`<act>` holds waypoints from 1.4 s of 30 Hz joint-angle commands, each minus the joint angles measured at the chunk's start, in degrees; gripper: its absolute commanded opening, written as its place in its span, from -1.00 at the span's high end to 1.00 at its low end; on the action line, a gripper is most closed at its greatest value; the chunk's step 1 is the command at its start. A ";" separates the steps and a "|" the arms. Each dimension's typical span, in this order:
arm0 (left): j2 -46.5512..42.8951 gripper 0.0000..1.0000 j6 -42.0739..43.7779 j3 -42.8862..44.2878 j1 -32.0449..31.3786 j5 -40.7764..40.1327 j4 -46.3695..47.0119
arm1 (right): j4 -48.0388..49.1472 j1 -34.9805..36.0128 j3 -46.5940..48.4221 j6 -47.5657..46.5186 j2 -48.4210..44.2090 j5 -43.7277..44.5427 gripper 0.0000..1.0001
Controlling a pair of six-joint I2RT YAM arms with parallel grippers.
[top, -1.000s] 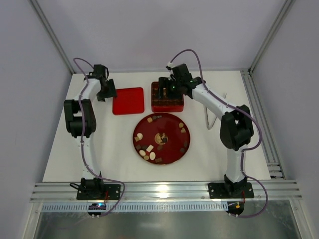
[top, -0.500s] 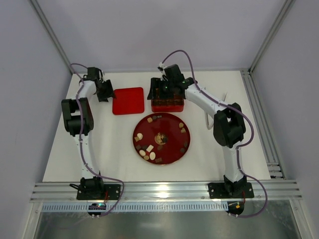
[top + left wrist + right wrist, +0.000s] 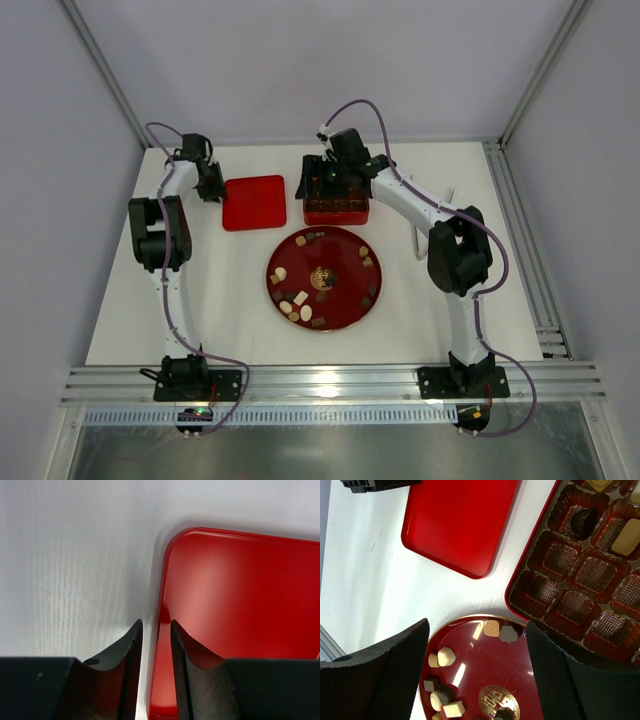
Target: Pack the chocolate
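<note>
Left gripper jaws nearly shut astride rim of flat red square lid, upper left of top view. Can't tell if they bite yet. Seat deeper before lifting. Right gripper wide apart, empty. Chocolate mostly on round red plate, centre.

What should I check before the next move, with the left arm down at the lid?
1. Left gripper straddles the red lid edge: ok, one finger on each side of the rim.
2. Left grip firm on the lid: cannot tell.
3. Right gripper open and empty: ok.
4. Box has free cells: ok, most that show are empty.
5. Chocolate all packed: not ok, many pieces lie on the round plate.
6. Lid clear of the box: ok, it lies beside it, apart.
</note>
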 commanded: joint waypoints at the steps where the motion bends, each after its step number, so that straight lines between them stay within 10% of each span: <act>1: 3.06 0.43 1.29 0.45 -0.50 -2.63 -2.14 | 1.45 0.33 2.97 0.02 0.12 -0.63 -0.57; 13: 4.12 1.00 1.99 2.65 -0.33 2.45 -3.63 | 1.10 0.42 3.23 -0.07 0.47 -0.89 -0.57; 42: 3.06 1.00 -7.06 -2.54 9.78 28.04 -3.89 | 4.62 2.09 13.33 4.07 12.33 -7.31 -0.57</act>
